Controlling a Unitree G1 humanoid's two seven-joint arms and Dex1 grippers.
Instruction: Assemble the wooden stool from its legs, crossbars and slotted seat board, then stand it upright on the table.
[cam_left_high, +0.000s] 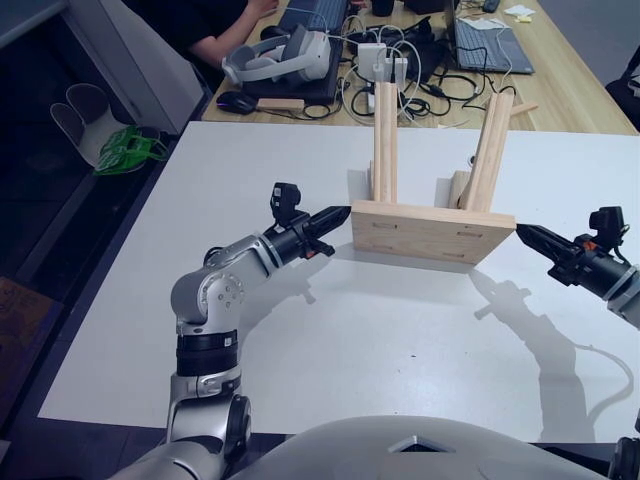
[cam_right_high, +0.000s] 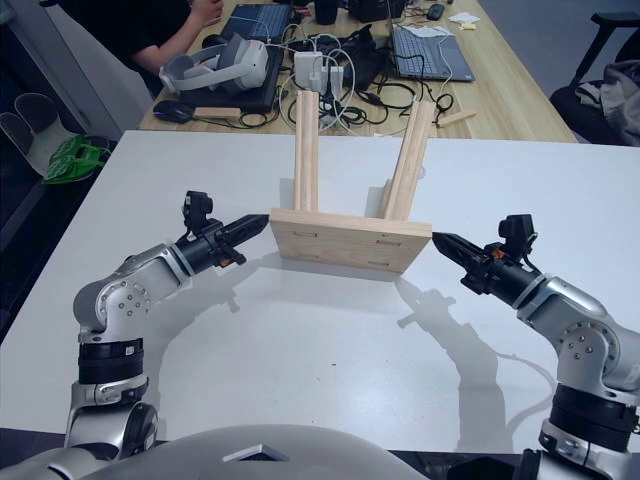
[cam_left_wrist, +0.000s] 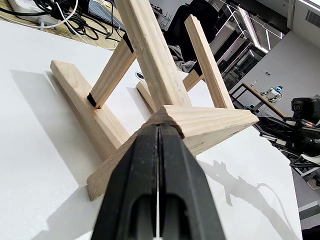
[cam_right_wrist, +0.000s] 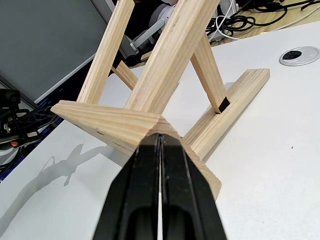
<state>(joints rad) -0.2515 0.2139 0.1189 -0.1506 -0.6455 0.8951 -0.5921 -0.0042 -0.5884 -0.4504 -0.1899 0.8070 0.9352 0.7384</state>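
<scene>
Here, one stool, two closed grippers

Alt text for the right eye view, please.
A wooden stool lies tipped on a white table, legs pointing up and away, not yet upright. The left gripper and right gripper, both shut, touch opposite ends of its seat board.

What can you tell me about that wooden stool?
The stool is pale bare wood, assembled: a seat board with slots, slanted legs and a crossbar. It is not upright; it lies tipped on the table, seat facing the robot, legs pointing away. The shut left end effector and right end effector touch its seat's ends.
</scene>
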